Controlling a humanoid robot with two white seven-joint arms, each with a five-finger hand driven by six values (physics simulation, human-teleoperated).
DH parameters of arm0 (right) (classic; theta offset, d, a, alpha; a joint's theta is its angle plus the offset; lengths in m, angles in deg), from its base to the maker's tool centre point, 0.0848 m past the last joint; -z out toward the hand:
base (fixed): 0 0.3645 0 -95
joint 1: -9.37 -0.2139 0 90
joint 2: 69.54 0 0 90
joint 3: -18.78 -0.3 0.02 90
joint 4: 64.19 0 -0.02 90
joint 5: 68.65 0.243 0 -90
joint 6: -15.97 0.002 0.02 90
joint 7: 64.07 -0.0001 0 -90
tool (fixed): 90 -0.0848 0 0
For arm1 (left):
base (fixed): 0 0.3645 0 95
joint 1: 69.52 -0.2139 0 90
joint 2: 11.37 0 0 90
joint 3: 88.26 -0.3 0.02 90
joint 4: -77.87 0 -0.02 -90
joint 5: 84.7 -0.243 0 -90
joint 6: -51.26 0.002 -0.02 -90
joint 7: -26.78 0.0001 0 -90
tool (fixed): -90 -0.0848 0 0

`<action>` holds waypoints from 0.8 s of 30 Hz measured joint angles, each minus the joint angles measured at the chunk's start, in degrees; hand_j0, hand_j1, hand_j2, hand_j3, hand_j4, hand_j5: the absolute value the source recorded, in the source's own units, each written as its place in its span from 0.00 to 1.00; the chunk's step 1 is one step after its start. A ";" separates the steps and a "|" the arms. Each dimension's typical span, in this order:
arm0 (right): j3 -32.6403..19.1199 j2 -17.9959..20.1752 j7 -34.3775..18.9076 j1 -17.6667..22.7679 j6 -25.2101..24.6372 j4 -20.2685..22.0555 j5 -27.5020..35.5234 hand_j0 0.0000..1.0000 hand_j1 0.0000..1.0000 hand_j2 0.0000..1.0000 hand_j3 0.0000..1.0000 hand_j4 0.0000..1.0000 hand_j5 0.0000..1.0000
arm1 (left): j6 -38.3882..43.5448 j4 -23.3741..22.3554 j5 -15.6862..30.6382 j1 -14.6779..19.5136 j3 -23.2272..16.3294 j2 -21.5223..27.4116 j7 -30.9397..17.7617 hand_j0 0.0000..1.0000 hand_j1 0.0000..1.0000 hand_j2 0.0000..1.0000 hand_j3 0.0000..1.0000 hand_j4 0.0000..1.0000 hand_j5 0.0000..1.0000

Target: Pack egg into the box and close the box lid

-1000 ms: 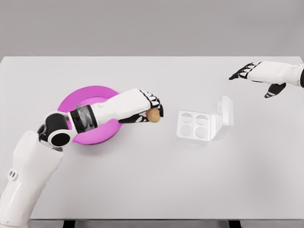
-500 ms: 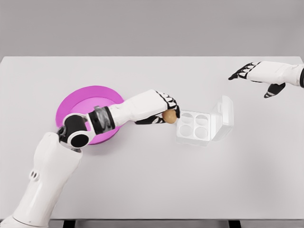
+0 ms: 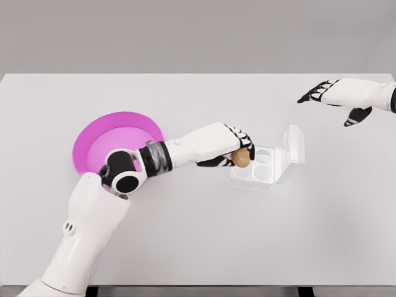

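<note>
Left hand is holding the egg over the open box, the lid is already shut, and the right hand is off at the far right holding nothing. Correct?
Not quite: the head view shows the lid standing open at the box's right side. The rest holds: the left hand grips the egg over the box's left cups, and the right hand is open at the far right.

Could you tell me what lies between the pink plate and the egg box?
In the head view, the left hand holding the egg spans the table between the pink plate and the egg box.
</note>
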 measured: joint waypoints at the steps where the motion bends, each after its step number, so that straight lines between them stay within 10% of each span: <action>1: 0.00 0.00 0.00 0.00 0.00 0.00 0.00 1.00 1.00 1.00 1.00 1.00 1.00 | 0.01 -0.29 -0.05 0.35 -0.01 -0.14 -0.07 0.44 0.44 0.44 0.44 0.44 0.44; 24: 0.00 0.00 0.00 0.09 0.00 0.00 0.00 1.00 1.00 1.00 1.00 1.00 1.00 | -0.01 -5.07 -0.31 2.90 -1.96 -0.50 -0.23 0.44 0.44 0.44 0.44 0.44 0.44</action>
